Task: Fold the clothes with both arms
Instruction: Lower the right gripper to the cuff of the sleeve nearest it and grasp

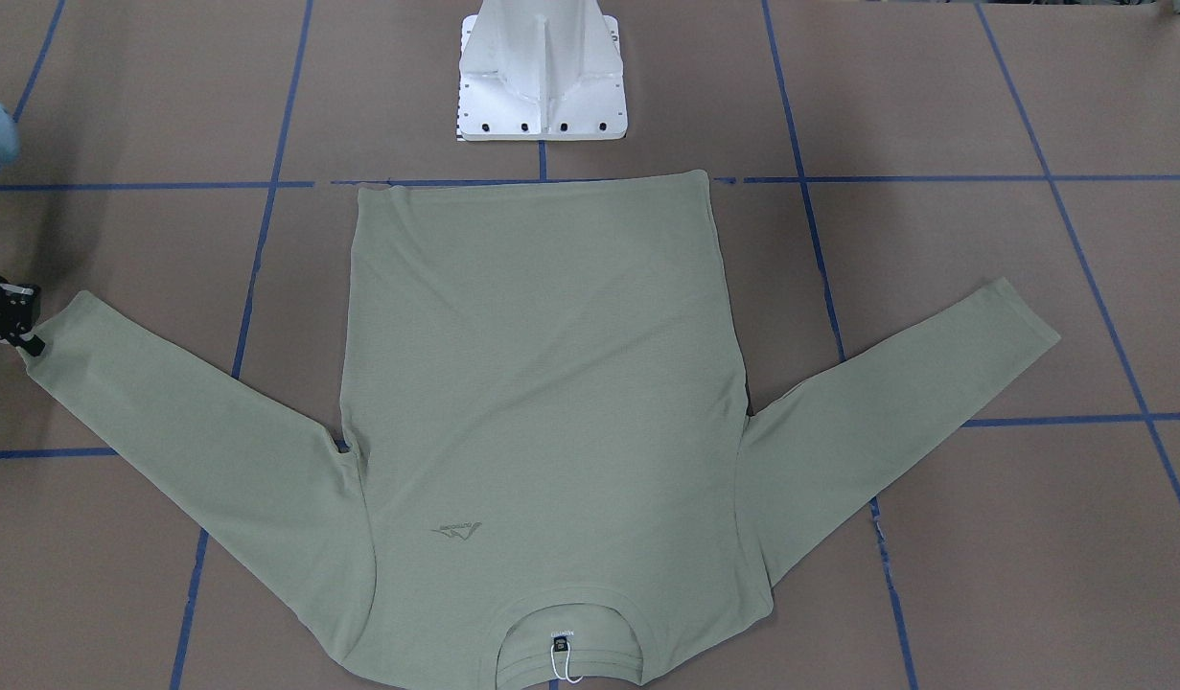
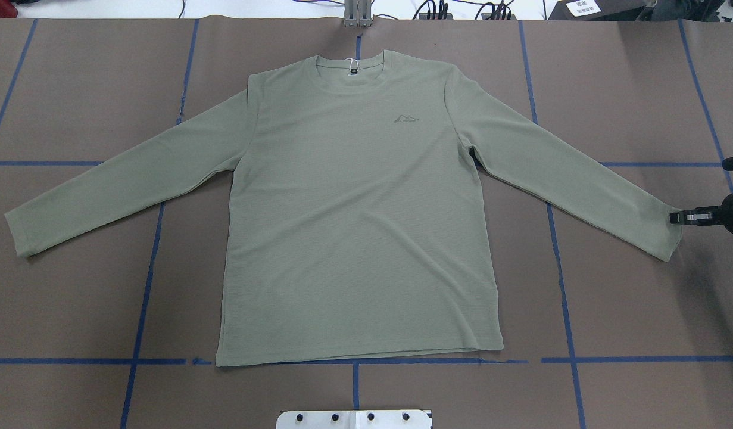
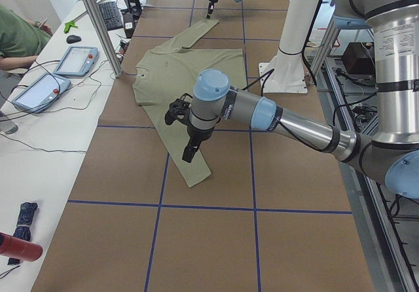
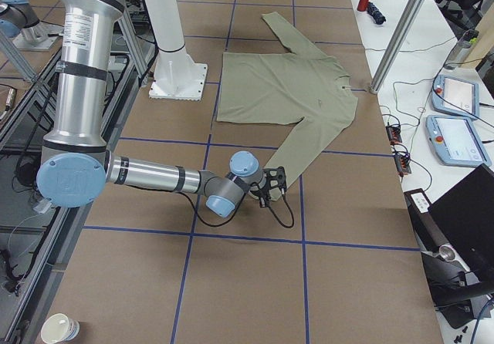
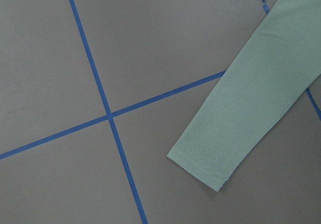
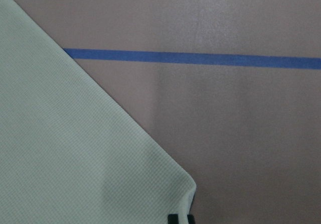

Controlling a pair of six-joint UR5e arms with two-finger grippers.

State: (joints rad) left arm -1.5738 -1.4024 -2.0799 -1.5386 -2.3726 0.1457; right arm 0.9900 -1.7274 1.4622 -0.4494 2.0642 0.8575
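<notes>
Brown table (image 2: 640, 89) bears the flat shirt (image 2: 354, 208); right hand (image 2: 676, 218) meets one cuff (image 2: 661, 232); its grip cannot be told.

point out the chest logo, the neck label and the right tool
chest logo (image 2: 406, 118), overhead view, middle of the tonal mark
neck label (image 2: 354, 68), overhead view, centre of the black tag
right tool (image 2: 676, 217), overhead view, its black tip

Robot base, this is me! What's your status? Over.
Right claw at one sleeve cuff, grip unclear. Left claw up off the table, state unclear. Shirt flat, front up, fully spread. Nothing lying on it.
</notes>
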